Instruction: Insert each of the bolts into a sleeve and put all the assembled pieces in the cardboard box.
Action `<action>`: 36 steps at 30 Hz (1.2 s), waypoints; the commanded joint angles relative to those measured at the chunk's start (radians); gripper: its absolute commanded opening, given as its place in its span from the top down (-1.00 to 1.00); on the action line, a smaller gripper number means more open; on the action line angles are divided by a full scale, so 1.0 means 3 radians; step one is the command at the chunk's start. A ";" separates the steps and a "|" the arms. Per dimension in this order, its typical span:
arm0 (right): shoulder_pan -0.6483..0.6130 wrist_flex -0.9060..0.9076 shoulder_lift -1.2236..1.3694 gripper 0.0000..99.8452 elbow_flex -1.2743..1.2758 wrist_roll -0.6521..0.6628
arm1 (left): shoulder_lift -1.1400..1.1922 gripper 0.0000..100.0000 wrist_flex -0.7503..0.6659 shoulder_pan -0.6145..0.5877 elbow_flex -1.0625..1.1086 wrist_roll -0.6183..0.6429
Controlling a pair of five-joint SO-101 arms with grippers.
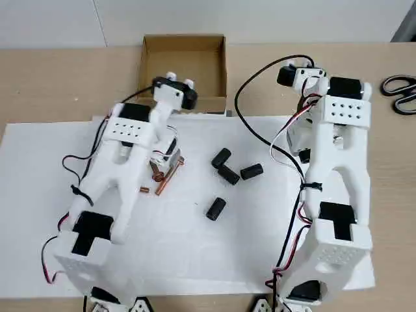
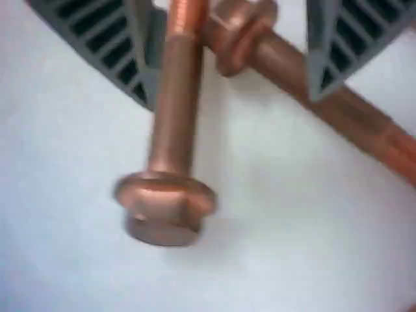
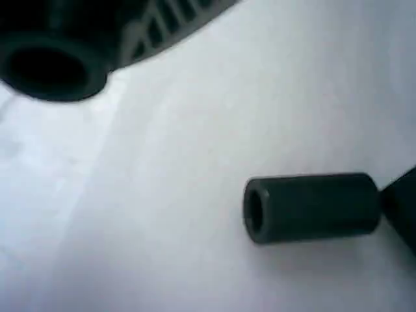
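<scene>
1. Where the left arm (image 1: 123, 169) bends down over the white sheet (image 1: 195, 247), the left jaws stand wide open and grip nothing. Their two ribbed grey fingers (image 2: 123, 45) straddle the copper bolts (image 1: 166, 175).
2. Left wrist view: one bolt (image 2: 170, 149) lies with its flanged head toward the camera and its shank against one finger. A second bolt (image 2: 325, 110) crosses at an angle, its head touching the first bolt's shank.
3. High view: a small copper piece (image 1: 144, 190) lies just beside the bolt cluster, slightly apart from it.
4. Four black sleeves lie on their sides mid-sheet, between the two arms. Two of them (image 1: 221, 157) (image 1: 228, 174) are touching, a third (image 1: 251, 171) is just beside them, and a fourth (image 1: 216, 208) lies apart, nearer the arm bases.
5. The right jaws sit beneath the right arm (image 1: 338, 162) and are largely hidden, so I cannot tell whether they are open or closed. A dark piece (image 1: 304, 155) shows at that spot.
6. Right wrist view: one sleeve (image 3: 312, 208) lies on its side on the sheet with its bore visible. A second dark tube end (image 3: 45, 65) sits close to the camera, and I cannot tell whether it is gripped.
7. The cardboard box (image 1: 148, 71) stands open-topped at the far side of the bench (image 1: 52, 78), just beyond the sheet's far edge and well apart from the sleeves.
8. Scissors (image 1: 400, 91) lie at the bench's far right.
</scene>
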 commanded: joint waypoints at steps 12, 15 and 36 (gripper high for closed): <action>0.0028 -0.0054 -0.0207 0.99 0.0056 -0.0133 | 0.0020 0.70 0.0020 0.0107 -0.0141 0.0005; 0.0023 -0.0049 -0.0217 0.99 0.0056 -0.0133 | 0.0026 0.70 -0.0031 0.0123 -0.0141 0.0005; 0.0018 -0.0049 -0.0222 0.99 0.0056 -0.0133 | 0.0297 0.70 -0.0261 0.0210 -0.0141 0.0015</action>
